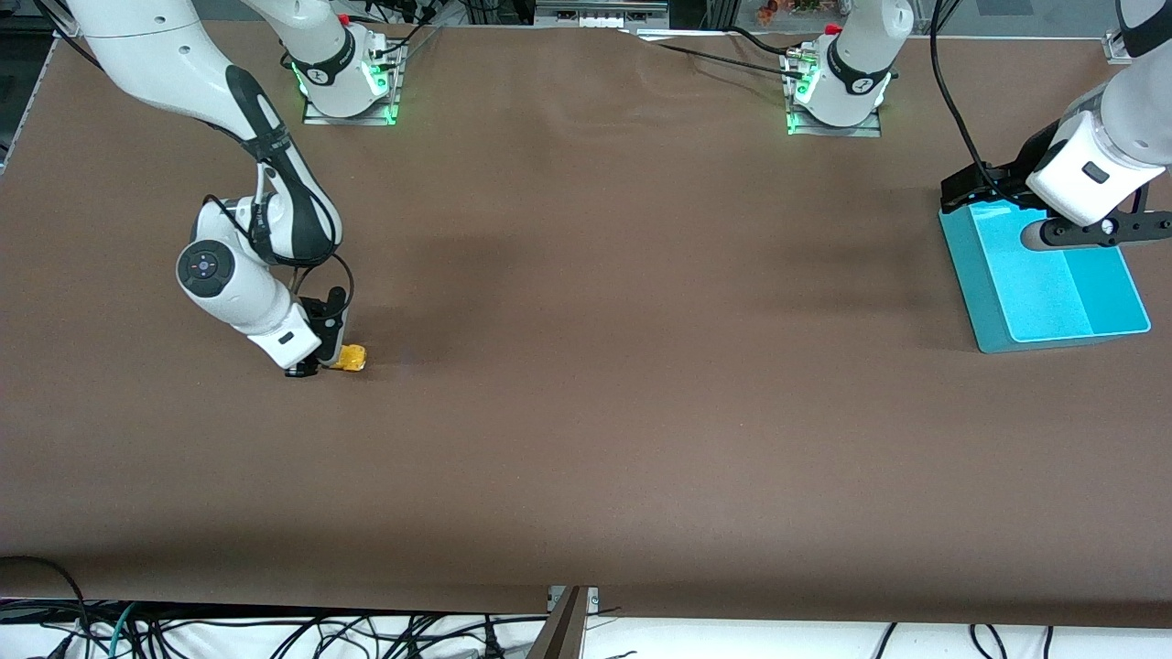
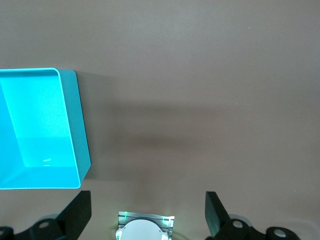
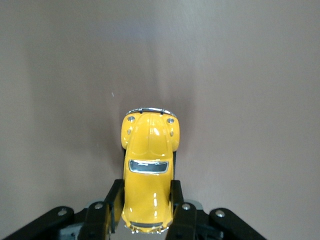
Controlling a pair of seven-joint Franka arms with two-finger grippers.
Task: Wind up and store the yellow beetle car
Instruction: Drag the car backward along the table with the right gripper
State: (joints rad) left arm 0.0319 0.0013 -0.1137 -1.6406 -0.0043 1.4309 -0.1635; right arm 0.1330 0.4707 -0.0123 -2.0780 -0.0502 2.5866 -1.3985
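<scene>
From the high front camera, you face a wide table (image 1: 586, 439) covered in smooth, matte brown material. At about eight o'clock from the table's middle, toward the right arm's end, sits the yellow beetle car (image 1: 351, 357), a tiny rounded glossy toy resting on the brown surface. Your right arm, white with black joints, bends sharply down from its base at eleven o'clock, and the right gripper (image 1: 322, 362) is down at the table with its fingers clamped on the sides of the car. At three o'clock, toward the left arm's end, lies a teal bin (image 1: 984, 302), a shallow rectangular plastic tray with sloped walls. Your left arm waits with the left gripper (image 1: 1094, 231) hanging over the bin's edge nearest the bases.

In the left wrist view, the bin (image 2: 75, 135) fills the nine o'clock side, its smooth inner floor a brighter turquoise than its rim. The left gripper (image 2: 148, 212) has its two dark fingers (image 2: 77, 210) spread wide apart at six o'clock, with nothing between them, above bare brown table (image 2: 200, 75).

In the right wrist view, the car (image 3: 149, 170) is at centre, its shiny domed roof, small dark window and chrome bumper plain to see. The right gripper (image 3: 147, 210) at six o'clock presses both black fingers (image 3: 114, 200) against the car's flanks. Brown table (image 3: 240, 75) surrounds it.
</scene>
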